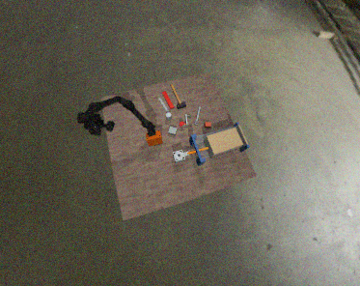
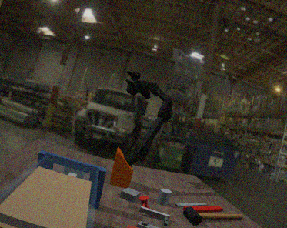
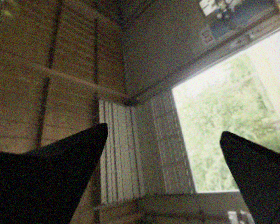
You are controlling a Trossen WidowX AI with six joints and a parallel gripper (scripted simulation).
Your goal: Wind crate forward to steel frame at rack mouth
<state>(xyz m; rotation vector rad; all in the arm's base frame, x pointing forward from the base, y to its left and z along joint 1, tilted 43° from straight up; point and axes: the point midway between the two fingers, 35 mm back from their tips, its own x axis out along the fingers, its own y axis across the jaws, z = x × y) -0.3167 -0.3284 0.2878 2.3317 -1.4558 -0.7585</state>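
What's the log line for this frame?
arm: raised, off tools | jaws: open, empty | winch: no handle | crate: flat in cubby

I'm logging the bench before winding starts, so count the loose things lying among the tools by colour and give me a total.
Going by the top view, small things blur:
Red: 3, a bar, a small piece, a block
Grey or silver: 5, a long tool, a square block, a cylinder, two thin pieces
Black-headed hammer: 1
Total: 9
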